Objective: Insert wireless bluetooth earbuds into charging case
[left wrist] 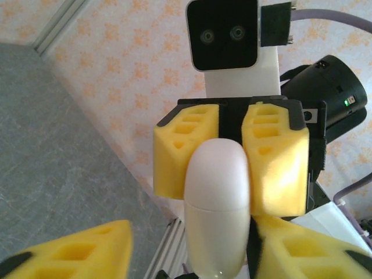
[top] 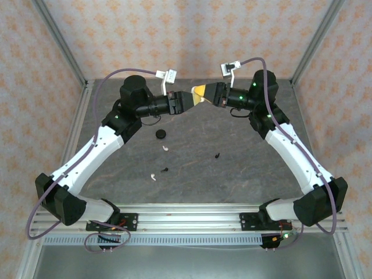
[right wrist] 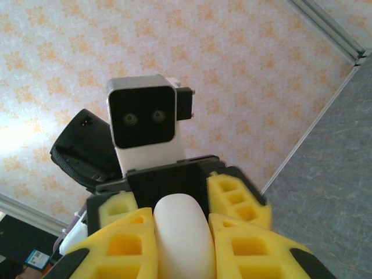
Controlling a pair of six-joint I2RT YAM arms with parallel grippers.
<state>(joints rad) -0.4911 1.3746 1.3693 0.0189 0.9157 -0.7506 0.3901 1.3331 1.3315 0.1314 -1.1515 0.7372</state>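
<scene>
A white oval charging case (left wrist: 218, 186) with a seam across its middle hangs in the air between the two grippers. My right gripper (right wrist: 181, 225) is shut on the case (right wrist: 179, 244), its yellow pads pressed on both sides. My left gripper (left wrist: 192, 235) faces it, open around the case's other end: one pad lies against the case and the other stands well apart. In the top view both grippers meet nose to nose, left (top: 186, 100) and right (top: 203, 93). On the table lie two white earbuds (top: 166, 148) (top: 153, 176) and two black earbuds (top: 164, 170) (top: 217, 155).
A small round black case (top: 160, 135) sits on the grey table (top: 232, 180) below the left arm's wrist. Patterned walls close the back and sides. An aluminium rail (top: 186, 212) with the arm bases runs along the near edge.
</scene>
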